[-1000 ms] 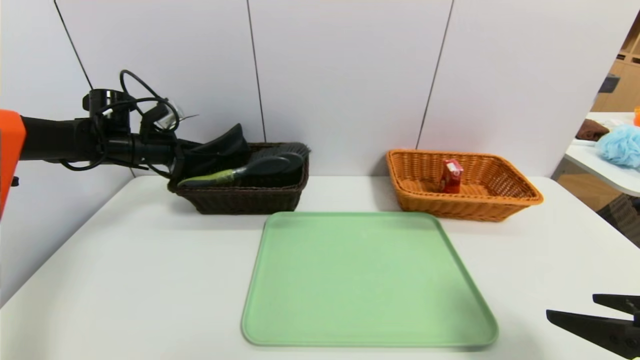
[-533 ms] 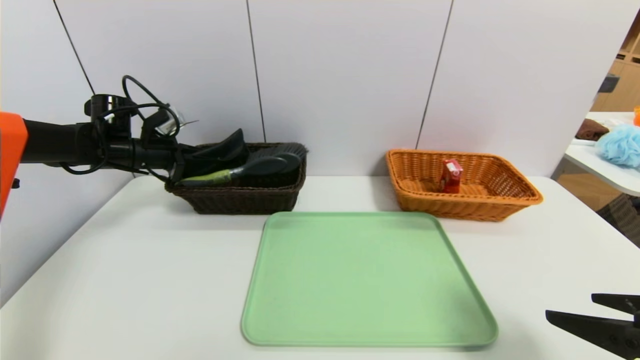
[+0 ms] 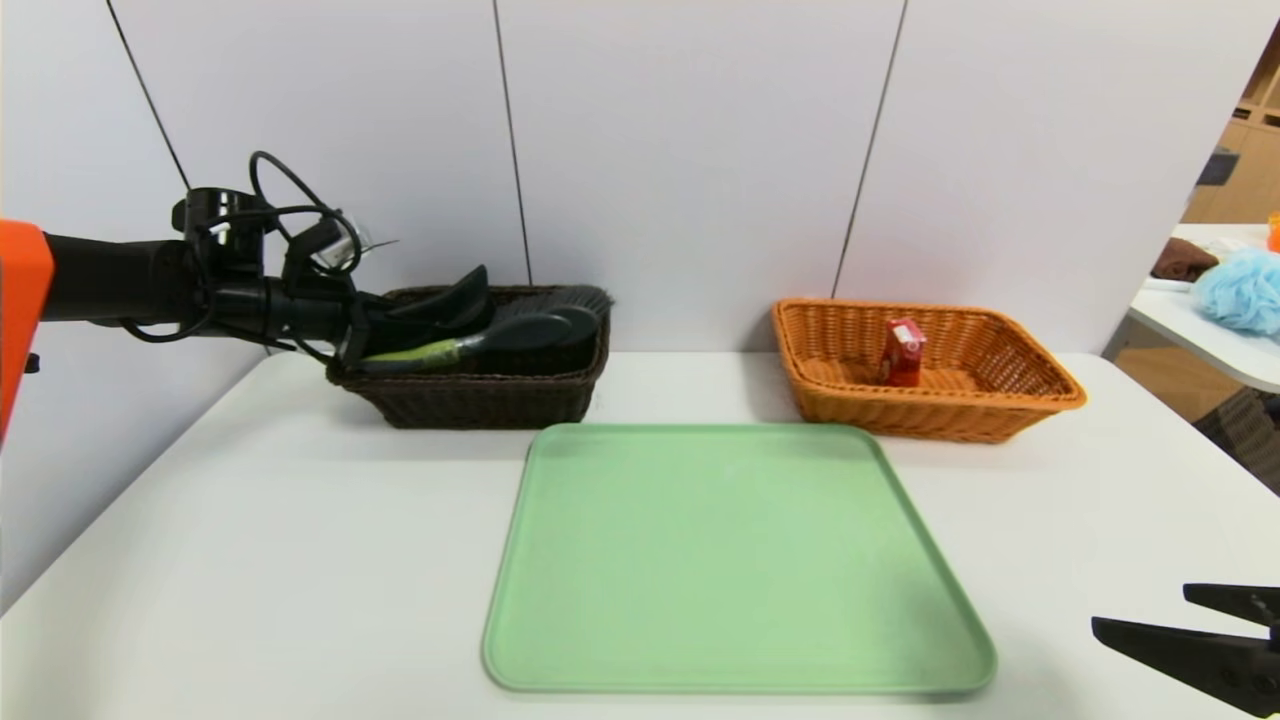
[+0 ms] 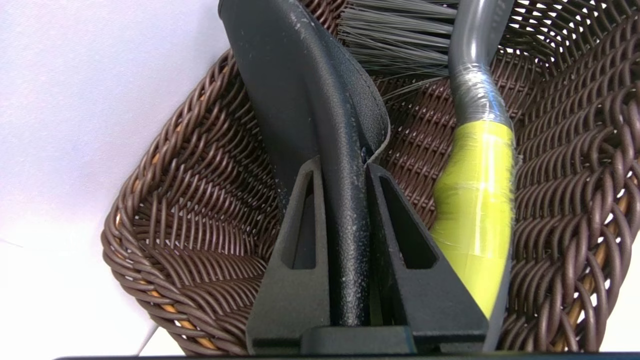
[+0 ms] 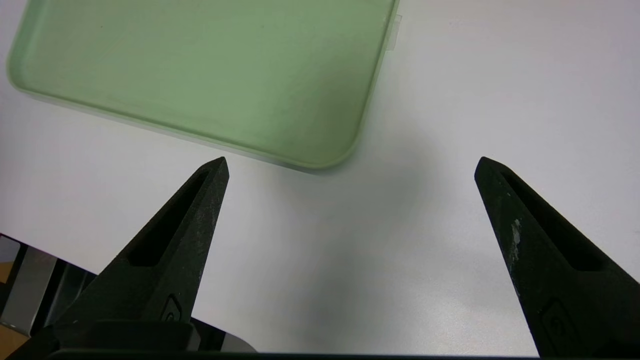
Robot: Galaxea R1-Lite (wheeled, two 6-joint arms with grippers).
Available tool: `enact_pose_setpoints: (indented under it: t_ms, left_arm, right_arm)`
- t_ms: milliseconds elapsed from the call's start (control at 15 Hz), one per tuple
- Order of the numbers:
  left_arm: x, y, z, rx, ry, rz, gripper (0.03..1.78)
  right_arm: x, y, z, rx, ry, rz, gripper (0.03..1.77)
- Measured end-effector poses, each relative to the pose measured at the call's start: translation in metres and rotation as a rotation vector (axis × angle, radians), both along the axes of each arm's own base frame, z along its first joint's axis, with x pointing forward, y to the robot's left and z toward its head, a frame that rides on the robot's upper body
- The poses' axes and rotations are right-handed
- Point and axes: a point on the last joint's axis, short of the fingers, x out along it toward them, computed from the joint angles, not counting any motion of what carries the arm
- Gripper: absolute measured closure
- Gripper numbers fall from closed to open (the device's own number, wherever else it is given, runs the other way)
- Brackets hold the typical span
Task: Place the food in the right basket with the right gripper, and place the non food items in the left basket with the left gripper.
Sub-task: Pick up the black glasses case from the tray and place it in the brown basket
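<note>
Reaching from the far left in the head view, left hand [image 3: 400, 325] clenched on the flat black pouch [image 3: 445, 298], holding it tilted over the dark brown basket [image 3: 480, 400] at the far left of the bench [image 3: 250, 540]. Brush [image 3: 500, 338] lying inside that basket, olive handle toward the arm, bristles at the far right corner. Red carton [image 3: 902, 352] standing upright inside the orange basket [image 3: 930, 420] at the far right. Green tray [image 3: 735, 560] on the bench, near and between both baskets. Right hand [image 3: 1185, 630] parked at the near right corner, released.

Left wrist view: fingers [image 4: 295, 250] pinching the pouch [image 4: 305, 90] edgewise above the brown basket [image 4: 190, 200], brush handle [image 4: 475, 210] just beside.

Right wrist view: right hand [image 5: 350, 165] spread wide above bare bench [image 5: 475, 90], tray corner [image 5: 320, 150] near.
</note>
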Motion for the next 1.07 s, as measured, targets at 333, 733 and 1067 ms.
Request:
enact_pose_setpoints:
  t_ms: [333, 733, 1067]
  left_arm:
    - [0.000, -0.008, 0.004, -0.001, -0.011, -0.017, 1.51]
    - [-0.001, -0.017, 0.017, -0.007, -0.011, -0.030, 1.17]
    - [-0.002, -0.018, 0.020, -0.009, -0.016, -0.032, 0.67]
  right_arm:
    - [-0.001, 0.000, 0.001, 0.000, -0.005, 0.000, 0.10]
    - [-0.001, 0.000, 0.002, 0.001, -0.009, -0.001, 0.10]
    - [-0.002, 0.000, 0.002, 0.002, -0.012, 0.000, 0.10]
